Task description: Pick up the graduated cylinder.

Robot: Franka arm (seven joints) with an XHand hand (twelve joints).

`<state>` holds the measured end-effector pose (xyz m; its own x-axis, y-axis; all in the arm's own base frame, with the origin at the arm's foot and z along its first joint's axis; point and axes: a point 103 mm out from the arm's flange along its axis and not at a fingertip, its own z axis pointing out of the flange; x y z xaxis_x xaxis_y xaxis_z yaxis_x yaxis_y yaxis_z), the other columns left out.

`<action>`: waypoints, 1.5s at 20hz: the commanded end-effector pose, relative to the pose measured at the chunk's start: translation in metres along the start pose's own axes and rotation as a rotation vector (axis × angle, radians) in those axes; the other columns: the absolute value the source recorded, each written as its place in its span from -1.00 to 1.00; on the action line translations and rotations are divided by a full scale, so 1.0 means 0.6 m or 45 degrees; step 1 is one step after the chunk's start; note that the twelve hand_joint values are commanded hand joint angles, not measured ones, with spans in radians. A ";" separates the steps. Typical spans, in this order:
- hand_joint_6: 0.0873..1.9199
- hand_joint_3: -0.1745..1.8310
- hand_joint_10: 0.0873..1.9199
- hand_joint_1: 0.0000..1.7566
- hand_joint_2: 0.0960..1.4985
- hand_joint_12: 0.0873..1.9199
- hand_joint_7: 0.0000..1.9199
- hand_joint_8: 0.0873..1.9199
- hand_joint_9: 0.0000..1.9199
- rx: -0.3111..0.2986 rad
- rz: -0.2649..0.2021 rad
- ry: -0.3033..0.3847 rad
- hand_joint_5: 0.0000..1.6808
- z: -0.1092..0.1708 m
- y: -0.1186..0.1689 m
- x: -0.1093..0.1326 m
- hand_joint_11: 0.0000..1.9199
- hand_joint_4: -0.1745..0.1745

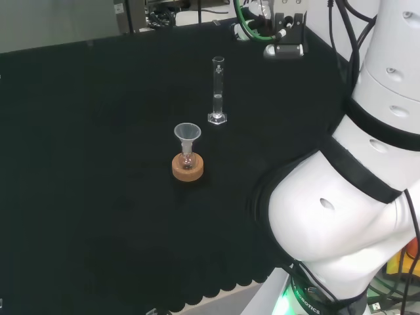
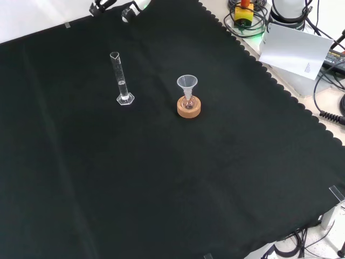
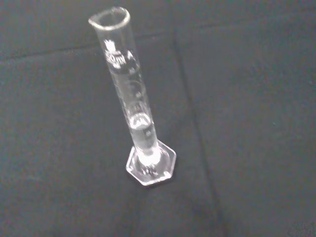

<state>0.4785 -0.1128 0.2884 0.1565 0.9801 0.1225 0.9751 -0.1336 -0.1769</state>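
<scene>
Upright on the black cloth (image 2: 161,178), the graduated cylinder (image 1: 218,92) stands alone, untouched, near a funnel (image 1: 187,134). Whether the hand is open or closed cannot be told.

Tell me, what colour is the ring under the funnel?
Light brown cork, clearest in the front view: the ring under the funnel.

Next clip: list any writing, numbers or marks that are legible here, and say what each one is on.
Graduated cylinder: white print and scale marks run down the tube, too blurred to read.
White sheet beside the cloth, front view: a small mark near its corner, too small to read.
Funnel, cork ring and black cloth: no writing visible.
</scene>
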 end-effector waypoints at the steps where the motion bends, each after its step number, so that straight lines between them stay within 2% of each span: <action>1: -1.00 -0.84 -1.00 -0.62 0.73 0.39 -0.96 -0.53 -0.53 0.028 -0.022 0.131 -0.68 0.102 0.059 -0.007 -0.93 -0.21; 6: -1.00 -0.85 -0.94 -0.59 0.71 0.39 -0.95 -0.51 -0.55 0.003 -0.027 0.144 -0.68 0.131 0.050 -0.012 -0.93 -0.22; 9: -1.00 -0.90 -0.63 -0.49 0.66 0.38 -0.89 -0.47 -0.60 -0.060 -0.063 0.172 -0.65 0.137 0.040 -0.014 -0.88 -0.24; 12: -1.00 -0.94 -0.48 -0.38 0.61 0.39 -0.79 -0.42 -0.55 -0.094 -0.098 0.217 -0.58 0.145 0.031 -0.018 -0.82 -0.27; 16: -1.00 -0.98 -0.43 -0.30 0.56 0.38 -0.73 -0.38 -0.50 -0.070 -0.126 0.289 -0.56 0.163 0.028 -0.025 -0.78 -0.27; 24: -1.00 -1.00 -0.43 -0.17 0.49 0.38 -0.74 -0.38 -0.49 -0.056 -0.163 0.366 -0.60 0.204 0.040 -0.035 -0.75 -0.29; 27: -1.00 -1.00 -0.43 -0.13 0.46 0.37 -0.73 -0.38 -0.48 -0.062 -0.186 0.465 -0.60 0.220 0.045 -0.040 -0.75 -0.30; 30: -1.00 -1.00 -0.43 -0.12 0.45 0.37 -0.74 -0.38 -0.49 -0.085 -0.236 0.542 -0.60 0.235 0.053 -0.044 -0.74 -0.30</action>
<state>0.4784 -0.1195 0.1618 0.0598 0.9039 0.4236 0.9944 -0.0172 -0.1038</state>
